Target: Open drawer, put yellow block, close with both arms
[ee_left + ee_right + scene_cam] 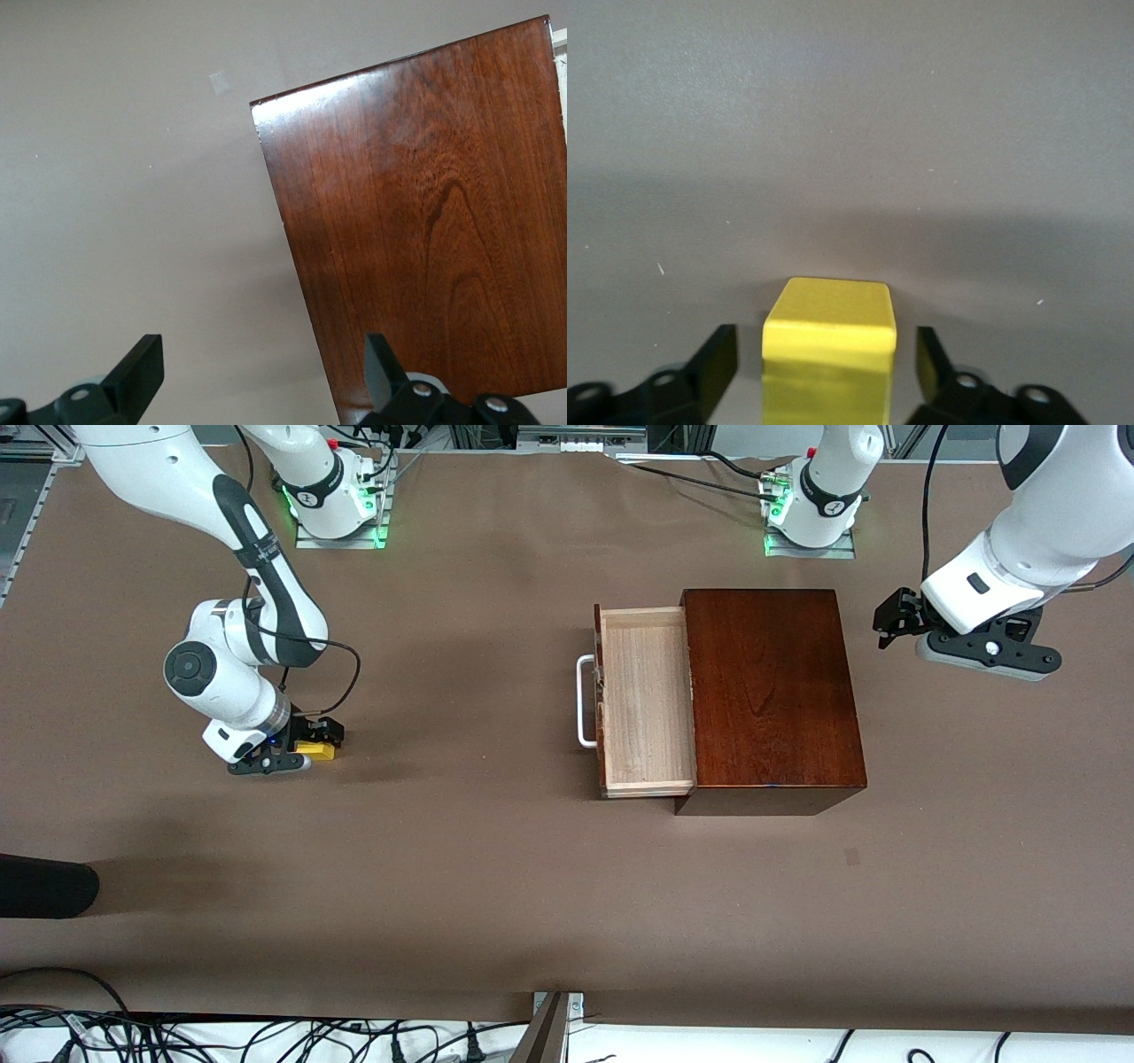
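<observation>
While you look from the front camera, the nearest piece of the task is the yellow block [317, 750], sitting on the brown table [461, 886] toward the right arm's end. Your right gripper [312, 742] is down around it: in the right wrist view the block [828, 350] sits between the two black fingers [713, 363] with a gap on each side, so the jaws are partly spread and not yet touching it. As a cube it has no long axis; one flat face points squarely out between the fingers.

Farther from the camera you have the dark wooden box [771, 691] with the drawer [645, 700] pulled out. Its front and white handle [585, 701] point toward the right arm's end of the table, and the tray's long axis runs from nearer the camera to farther.

Your left gripper [890, 622] waits in the air beside the box at the left arm's end, jaws wide apart and empty; its wrist view shows the box top [425, 212].
</observation>
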Robot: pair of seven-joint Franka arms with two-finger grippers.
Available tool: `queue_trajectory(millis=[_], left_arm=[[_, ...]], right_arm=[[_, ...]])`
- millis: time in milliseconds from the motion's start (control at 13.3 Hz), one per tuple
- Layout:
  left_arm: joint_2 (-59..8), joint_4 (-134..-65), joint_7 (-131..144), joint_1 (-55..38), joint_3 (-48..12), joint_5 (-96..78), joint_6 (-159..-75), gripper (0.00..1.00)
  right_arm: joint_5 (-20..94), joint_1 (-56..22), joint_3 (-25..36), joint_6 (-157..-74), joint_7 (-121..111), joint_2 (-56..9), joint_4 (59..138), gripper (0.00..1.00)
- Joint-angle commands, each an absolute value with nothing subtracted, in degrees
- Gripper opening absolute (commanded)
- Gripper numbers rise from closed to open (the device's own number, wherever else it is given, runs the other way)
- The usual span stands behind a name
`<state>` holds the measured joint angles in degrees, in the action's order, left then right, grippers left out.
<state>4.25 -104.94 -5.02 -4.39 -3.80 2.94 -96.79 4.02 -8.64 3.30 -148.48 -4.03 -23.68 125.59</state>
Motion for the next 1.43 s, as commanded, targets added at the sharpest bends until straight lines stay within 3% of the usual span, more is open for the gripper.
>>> queue_trajectory(millis=[0, 225, 300, 450, 750, 975, 1125, 1350], left_arm=[[5.2, -106.6, -7.2, -2.7, -4.4, 1.0, -98.8, 1.00], [4.2, -105.9, -7.4, -2.6, -4.0, 0.9, -98.7, 1.00], [3.8, -105.2, -7.4, -2.6, -3.9, 0.9, -98.8, 1.00], [1.7, -103.1, -8.2, -1.3, -3.6, 0.8, -98.7, 1.00], [1.1, -103.0, -11.0, 0.8, -3.6, -0.1, -98.4, 1.00], [1.0, -103.5, -14.8, 2.1, -3.5, -1.8, -98.4, 1.00], [1.1, -103.6, -14.9, 2.3, -3.6, -1.9, -98.0, 1.00], [1.1, -103.5, -14.9, 2.4, -3.6, -2.0, -95.7, 1.00]], right_arm=[[4.9, -8.6, 3.1, -150.0, -4.3, -23.6, 126.5, 0.57], [4.8, -8.7, 3.1, -149.1, -4.7, -24.2, 126.3, 0.04], [4.8, -8.7, 3.0, -148.7, -4.8, -24.0, 126.0, 0.00], [4.7, -8.7, 0.4, -147.4, -5.1, -21.6, 125.4, 0.00], [3.7, -8.7, -6.2, -135.3, -6.9, -18.5, 118.8, 0.00], [1.4, -9.7, -13.1, -133.9, -7.3, -15.6, 117.6, 0.00], [-3.0, -11.7, -17.4, -127.1, -7.1, -15.1, 111.0, 0.00], [-7.3, -20.5, -18.5, -114.4, -7.0, -19.5, 94.9, 0.00]])
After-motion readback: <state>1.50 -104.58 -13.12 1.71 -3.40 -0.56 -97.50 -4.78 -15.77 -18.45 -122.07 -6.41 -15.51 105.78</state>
